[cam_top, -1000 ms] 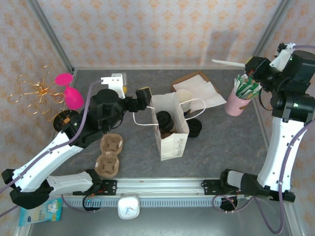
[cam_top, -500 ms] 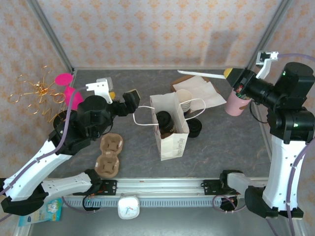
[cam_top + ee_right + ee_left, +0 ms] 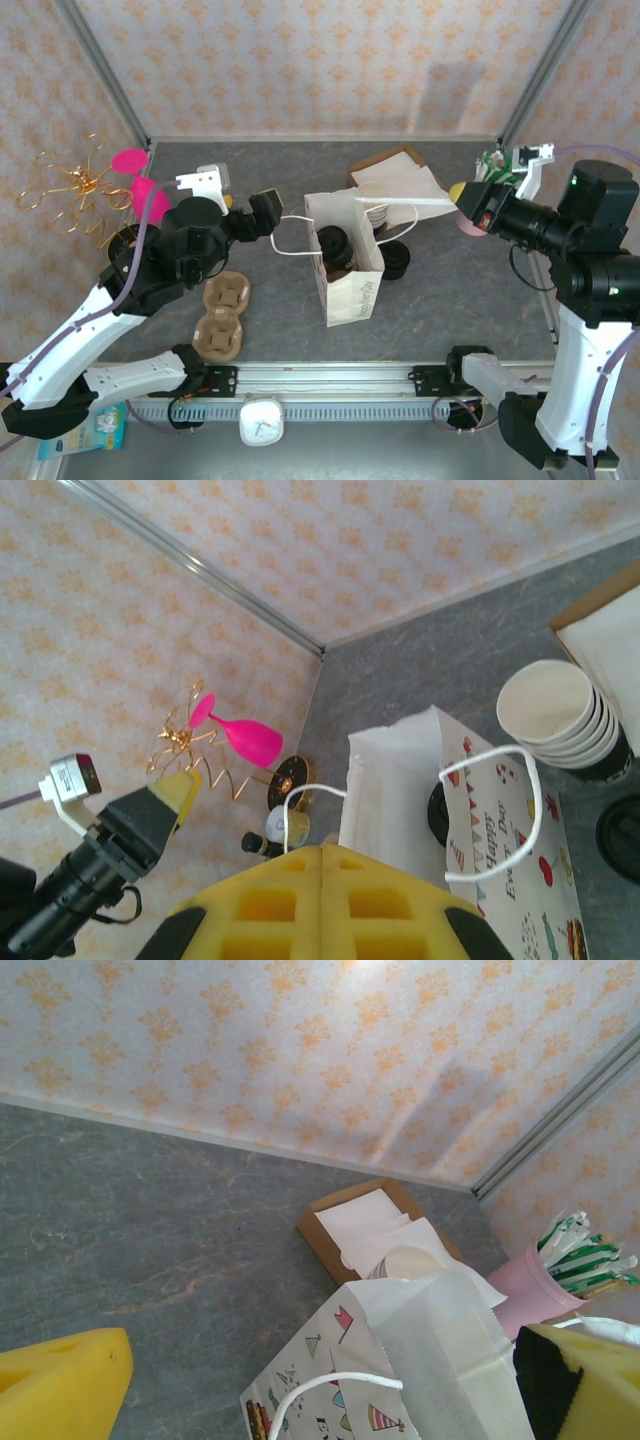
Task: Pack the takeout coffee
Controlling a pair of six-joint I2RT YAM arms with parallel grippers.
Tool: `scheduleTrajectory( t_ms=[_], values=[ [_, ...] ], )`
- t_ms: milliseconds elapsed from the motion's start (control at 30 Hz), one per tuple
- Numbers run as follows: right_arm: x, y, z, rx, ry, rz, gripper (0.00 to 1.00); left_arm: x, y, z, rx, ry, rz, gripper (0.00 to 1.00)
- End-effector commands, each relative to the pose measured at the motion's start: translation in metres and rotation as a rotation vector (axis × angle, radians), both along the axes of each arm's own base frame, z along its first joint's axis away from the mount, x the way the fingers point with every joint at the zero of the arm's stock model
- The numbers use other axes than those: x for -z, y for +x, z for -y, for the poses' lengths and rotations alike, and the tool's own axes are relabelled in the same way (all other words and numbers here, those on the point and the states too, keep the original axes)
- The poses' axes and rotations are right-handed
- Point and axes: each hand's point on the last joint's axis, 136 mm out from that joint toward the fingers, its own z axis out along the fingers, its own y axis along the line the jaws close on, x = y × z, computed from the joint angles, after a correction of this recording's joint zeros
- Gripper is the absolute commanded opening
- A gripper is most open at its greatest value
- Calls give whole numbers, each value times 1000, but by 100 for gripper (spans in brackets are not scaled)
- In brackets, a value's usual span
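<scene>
— Where was the takeout coffee [image 3: 333,243]?
— Inside the white paper bag [image 3: 350,285] at mid-desk [image 3: 450,290], its black lid showing.
— And the pincers?
— The left pincer [image 3: 255,210] was spread wide at the bag's ten o'clock, holding nothing. The right pincer [image 3: 460,192], at two o'clock, was clamped on a thin white stick [image 3: 400,202] that reached over the bag's mouth.
</scene>
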Motion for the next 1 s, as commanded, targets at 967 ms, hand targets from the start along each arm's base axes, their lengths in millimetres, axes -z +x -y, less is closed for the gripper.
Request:
scheduleTrajectory(
  t_ms=[967],
  values=[
    [51,53,-51,-66,-189,-114,0,30,13,-1,-60,87,-72,99]
  ],
)
